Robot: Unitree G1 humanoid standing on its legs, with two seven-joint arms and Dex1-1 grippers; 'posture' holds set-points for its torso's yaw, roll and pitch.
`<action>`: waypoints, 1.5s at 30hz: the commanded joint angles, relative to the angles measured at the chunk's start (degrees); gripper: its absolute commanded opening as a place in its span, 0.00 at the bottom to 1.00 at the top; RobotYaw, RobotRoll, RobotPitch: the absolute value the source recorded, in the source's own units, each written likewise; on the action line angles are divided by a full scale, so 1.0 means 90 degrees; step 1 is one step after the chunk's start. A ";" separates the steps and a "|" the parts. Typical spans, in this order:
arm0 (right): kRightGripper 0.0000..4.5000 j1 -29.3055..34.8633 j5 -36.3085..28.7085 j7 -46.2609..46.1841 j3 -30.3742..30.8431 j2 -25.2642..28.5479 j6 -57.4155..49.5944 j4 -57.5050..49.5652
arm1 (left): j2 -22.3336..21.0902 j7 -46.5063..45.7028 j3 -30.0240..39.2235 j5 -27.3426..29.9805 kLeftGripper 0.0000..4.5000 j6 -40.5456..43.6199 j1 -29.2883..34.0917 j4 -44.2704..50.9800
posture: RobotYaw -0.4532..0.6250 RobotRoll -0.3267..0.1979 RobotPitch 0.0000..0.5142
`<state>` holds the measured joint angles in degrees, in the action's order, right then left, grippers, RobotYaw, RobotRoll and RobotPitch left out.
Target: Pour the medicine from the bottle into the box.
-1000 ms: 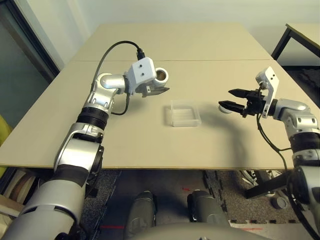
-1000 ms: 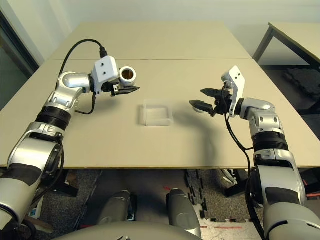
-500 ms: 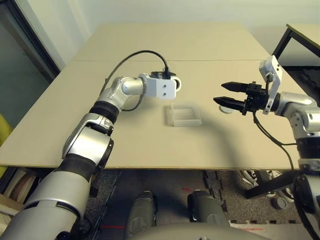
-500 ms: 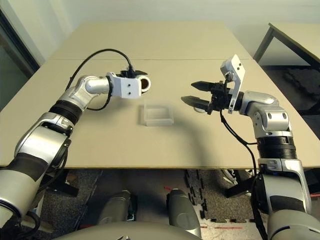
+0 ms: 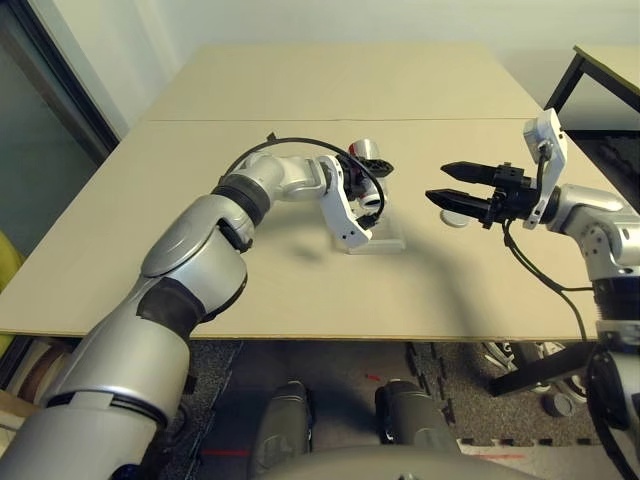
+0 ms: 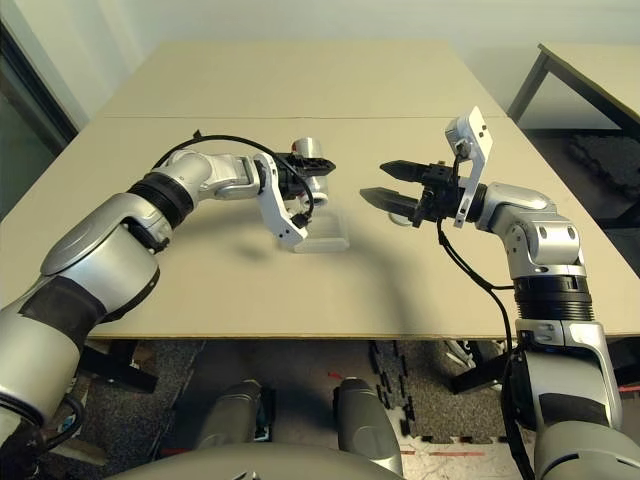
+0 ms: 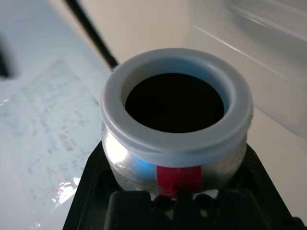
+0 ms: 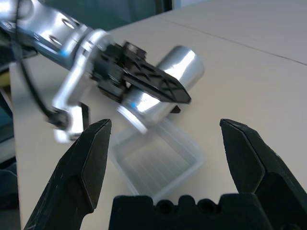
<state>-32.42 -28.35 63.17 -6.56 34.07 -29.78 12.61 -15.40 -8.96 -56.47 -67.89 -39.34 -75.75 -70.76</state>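
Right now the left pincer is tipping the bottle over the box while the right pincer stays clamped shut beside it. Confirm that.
One thing is wrong: the right pincer is wide open and holds nothing, as the right wrist view shows. The rest stands: the left pincer holds the bottle tilted above the box.

head pair overhead, wrist cams close

The left arm reaches across toward the middle, wrist rolled over, its pincer clamped tight and tipped downward. The right arm is bent at the elbow, forearm angled inward, its pincer level with the 2 fingers spread wide apart.
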 commanded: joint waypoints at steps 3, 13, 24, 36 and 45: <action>1.00 0.0039 -0.0095 -0.0117 -0.0067 -0.0075 -0.0009 -0.0117 | 0.0149 0.0182 -0.0070 -0.0030 0.57 0.0254 -0.0260 -0.0297 | 0.32 0.62 0.00; 1.00 -0.0026 -0.0095 -0.0131 -0.0079 -0.0083 0.0008 -0.0047 | 0.0201 0.0329 0.0026 0.0123 0.57 0.0307 -0.0410 -0.0388 | 0.33 0.62 0.00; 1.00 -0.0039 -0.0059 -0.0109 -0.0088 -0.0021 0.0036 0.0105 | 0.0217 0.3025 0.2137 0.2638 0.57 -0.0055 0.0025 -0.0632 | 0.34 0.62 0.00; 1.00 -0.0079 -0.0022 -0.0116 -0.0084 0.0037 0.0070 0.0187 | 0.0470 0.6743 0.5538 0.6527 0.57 0.2271 0.0855 -0.0167 | 0.34 0.62 0.00; 1.00 -0.0179 0.0007 -0.0072 -0.0033 0.0049 0.0059 0.0283 | 0.0480 0.6890 0.6722 0.7824 0.57 0.3770 0.1102 0.0320 | 0.34 0.62 0.00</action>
<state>-33.15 -28.68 62.22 -7.13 33.86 -29.53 14.40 -10.88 53.33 2.40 0.37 -7.73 -66.48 -69.37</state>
